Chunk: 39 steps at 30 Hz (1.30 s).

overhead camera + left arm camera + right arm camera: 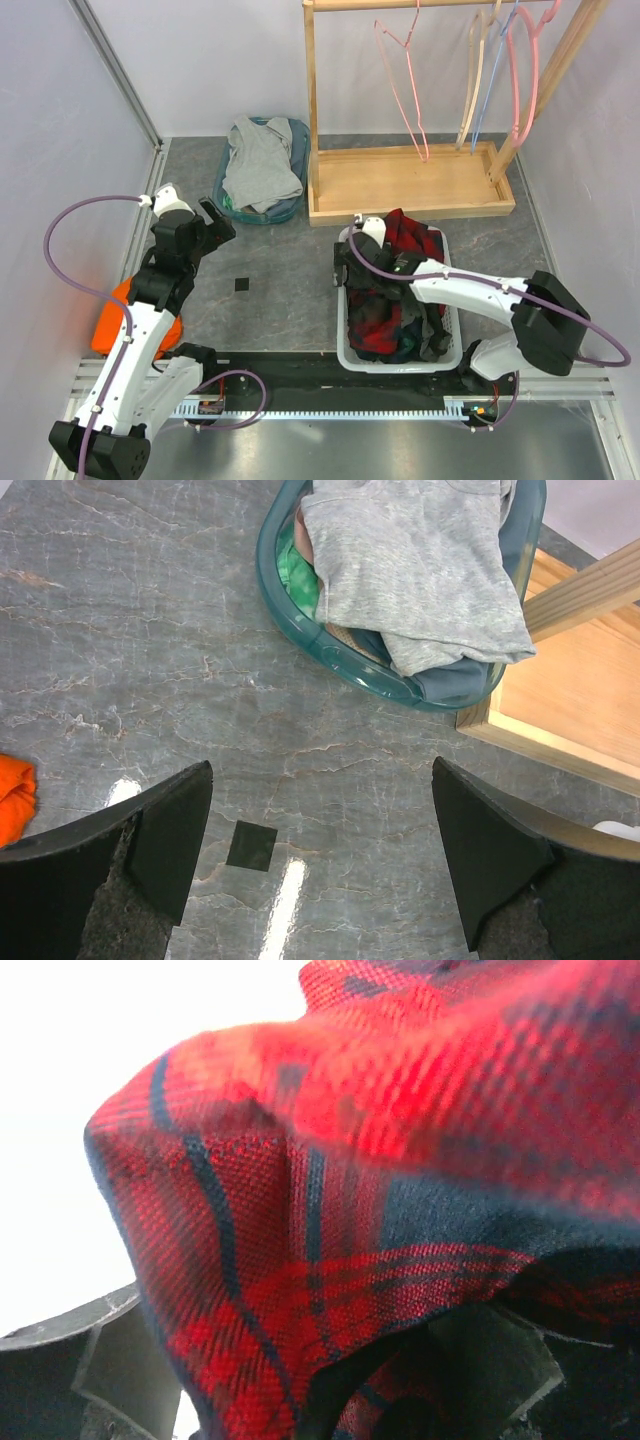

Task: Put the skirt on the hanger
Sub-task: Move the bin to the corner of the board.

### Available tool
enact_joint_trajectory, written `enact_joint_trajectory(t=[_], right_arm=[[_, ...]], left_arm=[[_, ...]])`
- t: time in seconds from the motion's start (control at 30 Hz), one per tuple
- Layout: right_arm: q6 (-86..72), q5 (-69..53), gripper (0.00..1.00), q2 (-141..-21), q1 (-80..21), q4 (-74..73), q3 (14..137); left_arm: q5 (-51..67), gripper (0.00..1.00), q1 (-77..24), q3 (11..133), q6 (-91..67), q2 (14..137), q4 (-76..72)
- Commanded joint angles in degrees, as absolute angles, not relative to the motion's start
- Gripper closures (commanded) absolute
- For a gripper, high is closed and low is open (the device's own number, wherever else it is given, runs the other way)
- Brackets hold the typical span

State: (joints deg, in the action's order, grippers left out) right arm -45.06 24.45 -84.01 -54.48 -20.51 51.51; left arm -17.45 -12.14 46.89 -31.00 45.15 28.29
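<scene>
The red plaid skirt (405, 237) is seen heaped in the white basket (400, 367) on the right of the surface (280, 300), atop darker clothing, and the right hand (305, 1360) is pushed straight into it. In the right wrist view its fingers (110, 1360) are held wide apart, with a fold of plaid cloth draped over and between them; nothing is pinched yet. The left hand (320, 765) is likewise held open and empty above bare surface near a small black marker (251, 845), well apart from the white basket.

The coming move is judged to turn on one relation: the skirt lies directly at the right hand, while the left arm is separated from it by open surface, so the pickup is best left to the right arm. No clean long axis can be read from the bunched fabric; the heap is merely stretched along the basket, from near edge to far. The pink hanger (405, 90) is hung on the wooden rack (410, 185) just beyond the basket's far end, so the skirt is expected to be lifted up and away from the arms. A waistband cannot be made out.
</scene>
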Motion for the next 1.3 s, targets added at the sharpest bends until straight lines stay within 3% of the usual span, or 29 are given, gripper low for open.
enact_joint_trajectory(t=[0.0,0.13,0.37,0.63,0.87,1.1,1.2,1.27], right_arm=[[-35.35,30.07,0.08,-80.07,-41.16,-28.49,46.32],[-31.30,27.34,0.09,-79.89,-36.74,-26.90,46.31],[-28.04,22.77,0.34,-87.79,-34.72,-24.96,51.68],[-29.53,21.27,0.34,-87.46,-36.73,-25.22,52.38],[-35.50,30.48,0.23,-88.50,-45.87,-34.88,57.74],[-44.38,36.12,0.27,-94.56,-54.65,-41.75,60.64],[-45.35,37.00,0.41,-97.37,-56.60,-41.75,62.39],[-44.57,37.61,0.63,-98.52,-56.95,-41.66,63.63]], left_arm=[[-16.61,0.04,-12.30,49.04,-30.67,45.09,28.21],[-16.35,0.04,-12.30,49.04,-30.94,45.17,28.21],[-16.08,0.04,-12.30,49.04,-30.85,45.09,28.21],[-16.79,0.04,-12.30,48.96,-30.32,44.03,28.30],[-15.91,0.05,-12.30,48.69,-30.59,44.47,28.21],[-15.82,0.05,-12.22,49.04,-30.32,44.39,28.21],[-15.82,0.05,-12.22,49.22,-30.32,44.73,28.21],[-15.82,0.05,-12.30,49.22,-30.06,45.00,28.30]])
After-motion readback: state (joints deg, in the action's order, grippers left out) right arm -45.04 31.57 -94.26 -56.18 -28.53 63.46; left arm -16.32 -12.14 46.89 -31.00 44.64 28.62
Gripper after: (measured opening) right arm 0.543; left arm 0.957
